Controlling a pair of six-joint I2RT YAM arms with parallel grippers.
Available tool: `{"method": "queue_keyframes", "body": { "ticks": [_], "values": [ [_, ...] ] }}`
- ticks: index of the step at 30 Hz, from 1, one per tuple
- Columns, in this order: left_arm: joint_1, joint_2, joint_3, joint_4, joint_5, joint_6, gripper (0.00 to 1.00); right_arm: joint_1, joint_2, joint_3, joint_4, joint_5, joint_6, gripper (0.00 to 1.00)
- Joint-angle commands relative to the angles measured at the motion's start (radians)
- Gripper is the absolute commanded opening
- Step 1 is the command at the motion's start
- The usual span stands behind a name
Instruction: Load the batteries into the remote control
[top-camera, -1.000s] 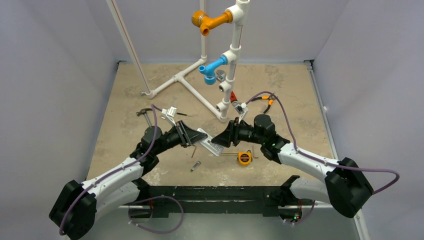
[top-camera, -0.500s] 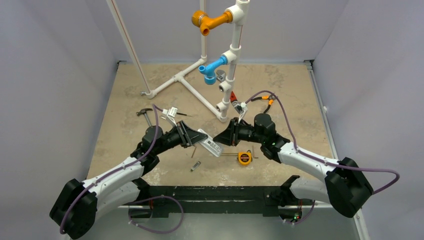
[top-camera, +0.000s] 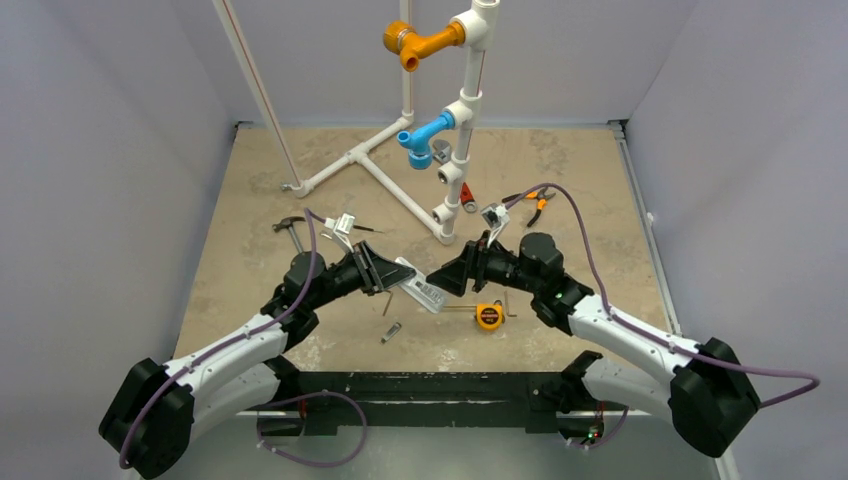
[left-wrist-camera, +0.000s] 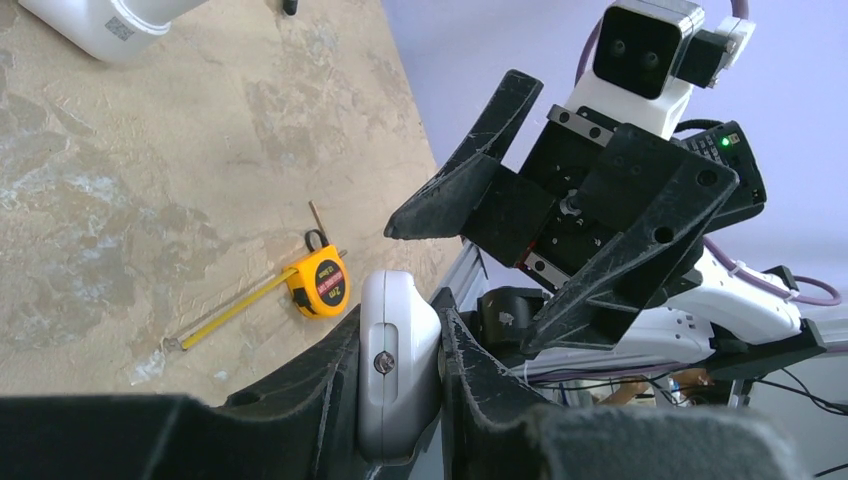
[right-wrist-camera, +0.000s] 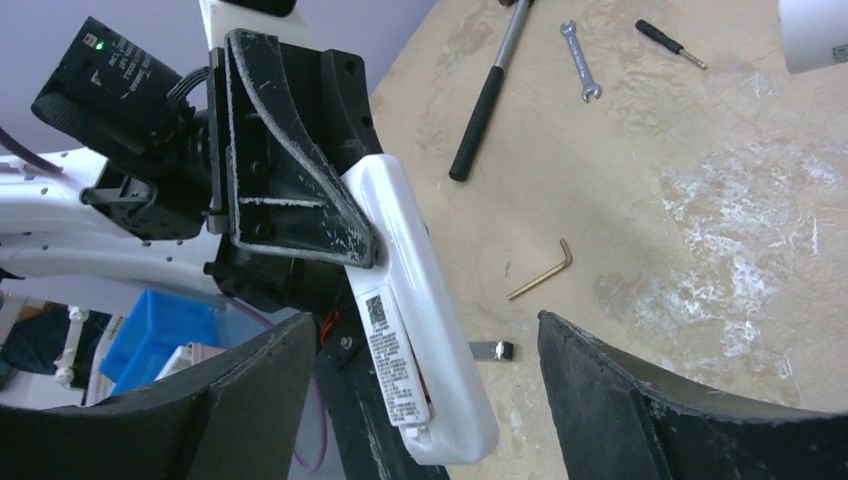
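Opened further since a second ago, the right gripper (top-camera: 446, 280) hangs just off the end of the remote (top-camera: 422, 289), jaws wide and empty. The left gripper (top-camera: 386, 272) is clamped tight on the remote, tilted above mid-table. A tape measure (top-camera: 488, 317) lies at its 4 o'clock.

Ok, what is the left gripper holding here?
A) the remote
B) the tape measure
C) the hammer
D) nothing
A: the left gripper is shut on the white remote and holds it in the air, while the right gripper is open just in front of it.
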Motion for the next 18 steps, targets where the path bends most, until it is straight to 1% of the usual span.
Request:
{"method": "queue_keyframes", "body": {
  "ticks": [1, 4, 10, 12, 18],
  "values": [
    [0.003, -0.02, 0.044, 0.067, 0.006, -0.005, 0.0, 0.001, -0.055, -0.045, 0.018, 0.062, 0.04, 0.86],
    [0.003, -0.021, 0.043, 0.069, 0.006, -0.006, 0.0, 0.002, -0.044, -0.066, 0.052, 0.029, 0.076, 0.88],
    [0.003, -0.022, 0.043, 0.072, 0.014, -0.006, 0.0, 0.001, 0.026, -0.105, 0.19, -0.057, 0.154, 0.88],
    [0.003, -0.026, 0.042, 0.07, 0.014, -0.006, 0.0, 0.002, 0.039, -0.104, 0.209, -0.067, 0.162, 0.88],
    [0.003, -0.034, 0.042, 0.061, 0.013, -0.005, 0.0, 0.001, 0.078, -0.08, 0.209, -0.081, 0.157, 0.79]
  ]
}}
